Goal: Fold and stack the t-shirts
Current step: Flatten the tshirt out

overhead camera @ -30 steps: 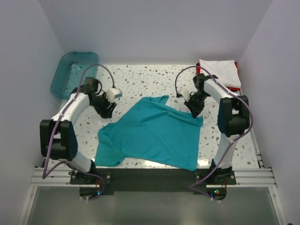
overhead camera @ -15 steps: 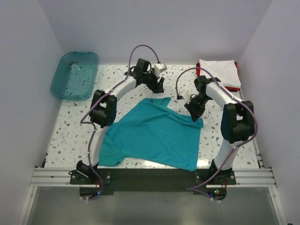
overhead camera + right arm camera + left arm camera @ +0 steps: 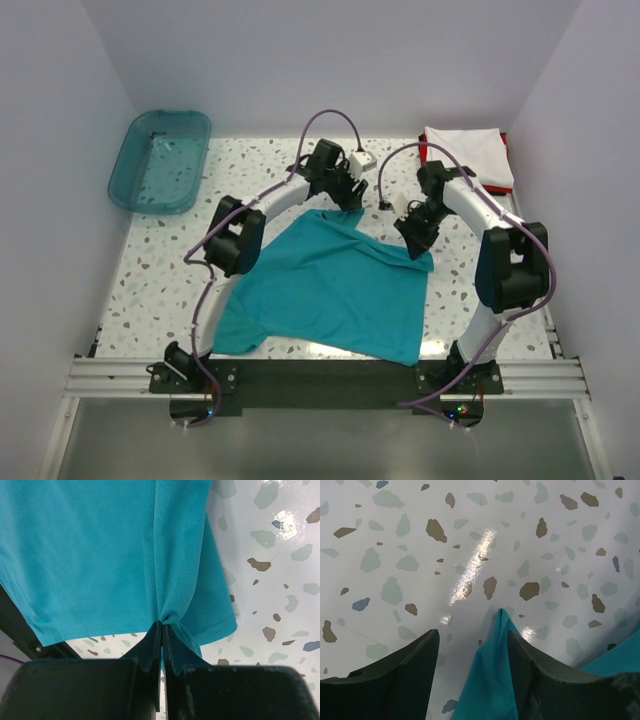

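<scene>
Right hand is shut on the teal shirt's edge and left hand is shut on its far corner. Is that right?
Not quite. The right hand is shut on the teal shirt, but the left hand is open. The left wrist view shows its fingers spread apart with the shirt's far corner lying between them, not pinched.

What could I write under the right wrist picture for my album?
The right gripper pinches a bunched fold of the teal-blue t-shirt over the speckled table.
</scene>
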